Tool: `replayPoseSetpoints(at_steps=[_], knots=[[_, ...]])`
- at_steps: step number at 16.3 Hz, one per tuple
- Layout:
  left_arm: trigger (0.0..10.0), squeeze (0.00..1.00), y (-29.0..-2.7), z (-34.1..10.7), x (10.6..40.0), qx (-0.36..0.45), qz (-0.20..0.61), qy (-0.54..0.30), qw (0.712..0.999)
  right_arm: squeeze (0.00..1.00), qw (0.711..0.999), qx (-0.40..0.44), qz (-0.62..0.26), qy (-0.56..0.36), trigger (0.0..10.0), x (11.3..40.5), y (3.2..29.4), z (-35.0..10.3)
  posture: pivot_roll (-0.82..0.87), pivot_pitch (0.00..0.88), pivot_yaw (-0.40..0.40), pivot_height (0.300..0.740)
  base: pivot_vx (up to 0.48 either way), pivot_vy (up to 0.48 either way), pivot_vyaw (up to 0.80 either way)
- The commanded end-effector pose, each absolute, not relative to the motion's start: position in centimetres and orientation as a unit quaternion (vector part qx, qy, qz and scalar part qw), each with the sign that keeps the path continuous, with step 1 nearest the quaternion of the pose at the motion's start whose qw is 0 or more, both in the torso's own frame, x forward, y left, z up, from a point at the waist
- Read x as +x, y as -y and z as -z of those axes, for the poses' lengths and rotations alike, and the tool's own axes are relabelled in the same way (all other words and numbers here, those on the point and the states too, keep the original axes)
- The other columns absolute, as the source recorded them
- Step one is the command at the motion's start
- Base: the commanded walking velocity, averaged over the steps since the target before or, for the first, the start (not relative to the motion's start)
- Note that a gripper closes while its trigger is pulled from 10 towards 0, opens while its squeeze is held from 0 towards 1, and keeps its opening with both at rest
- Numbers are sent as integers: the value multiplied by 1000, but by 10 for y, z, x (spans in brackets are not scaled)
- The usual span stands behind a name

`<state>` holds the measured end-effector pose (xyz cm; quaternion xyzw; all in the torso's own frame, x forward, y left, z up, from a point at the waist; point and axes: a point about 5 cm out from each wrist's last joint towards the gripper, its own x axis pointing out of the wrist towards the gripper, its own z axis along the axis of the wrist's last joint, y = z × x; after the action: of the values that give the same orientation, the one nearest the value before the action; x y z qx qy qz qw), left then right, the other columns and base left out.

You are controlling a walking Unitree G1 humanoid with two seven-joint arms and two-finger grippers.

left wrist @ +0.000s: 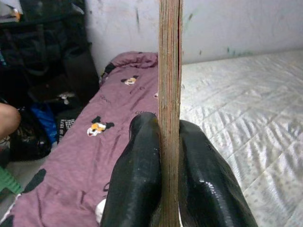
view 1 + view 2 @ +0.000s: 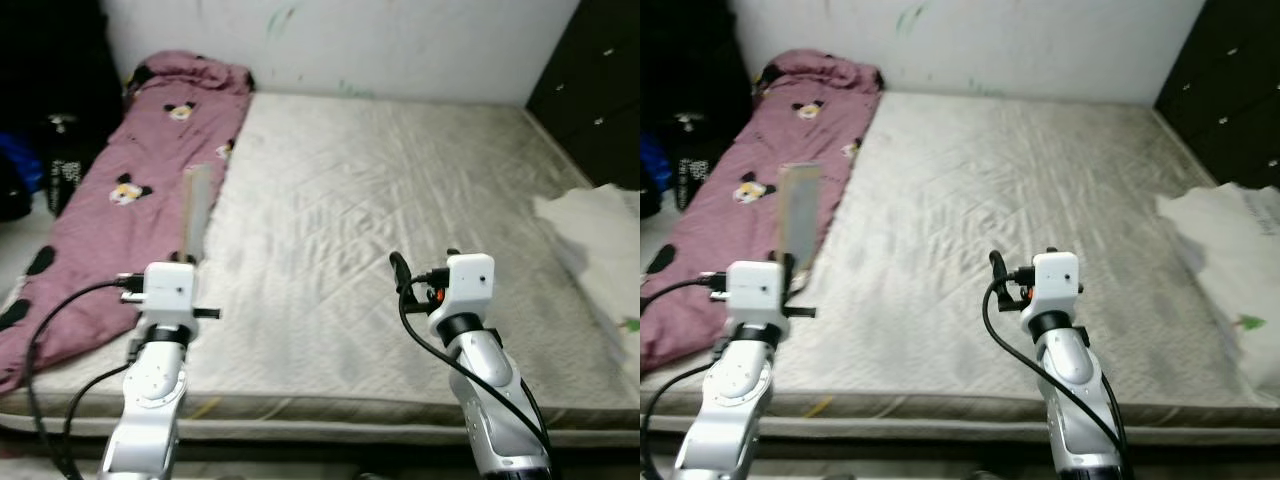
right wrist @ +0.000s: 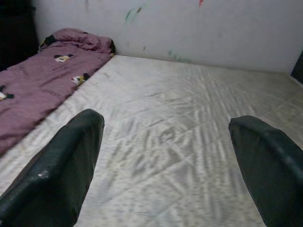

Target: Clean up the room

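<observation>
I am viewing a bare mattress [image 2: 400,250] with a grey-white quilted cover stitched in diagonal lines; its surface is showing shallow creases near the centre. Along its 9 o'clock edge, a mauve blanket [image 2: 120,220] printed with cartoon mouse heads is lying in a long soft strip, bunched into a rounded heap at the 11 o'clock corner against the scuffed white wall [image 2: 400,40].

The left gripper [image 1: 169,142] is clamping a thin flat board [image 1: 170,71], and I am seeing it edge-on in the left wrist view: a narrow brown strip with fine layered lines, pressed between two glossy black fingers [image 1: 137,175]. In the head views the same board is standing upright above the left wrist housing, a pale rectangular panel over the border between blanket and mattress, at about 9 o'clock of the scene.

The right gripper [image 3: 165,156] is hovering over the mattress at about 5 o'clock, its two matte black fingers [image 3: 61,165] spread wide with nothing between them.

At 3 o'clock, a white pillow is lying on the mattress edge, beside a dark studded headboard. At 9 o'clock beyond the blanket, dark bags [image 2: 40,150] are standing on the floor.
</observation>
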<state>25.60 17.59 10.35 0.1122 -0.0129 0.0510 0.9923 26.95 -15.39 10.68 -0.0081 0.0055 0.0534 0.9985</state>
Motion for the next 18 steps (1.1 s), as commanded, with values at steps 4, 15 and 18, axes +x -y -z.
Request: replayPoseSetpoints(at_steps=[4,15,18], knots=[[10000,0,-167,-110,259,111,-38,33,993,0,999,-17,-45,-9,10000,270,160,-106,11,0,-30,740,0,-252,0],[10000,0,-166,-110,259,111,-36,33,993,0,999,-18,-45,-11,10000,270,161,-106,10,0,-31,740,0,-244,0],[10000,0,-166,-110,259,103,-34,36,993,0,999,-16,-45,-11,10000,270,161,-105,10,0,-31,740,0,0,0]])
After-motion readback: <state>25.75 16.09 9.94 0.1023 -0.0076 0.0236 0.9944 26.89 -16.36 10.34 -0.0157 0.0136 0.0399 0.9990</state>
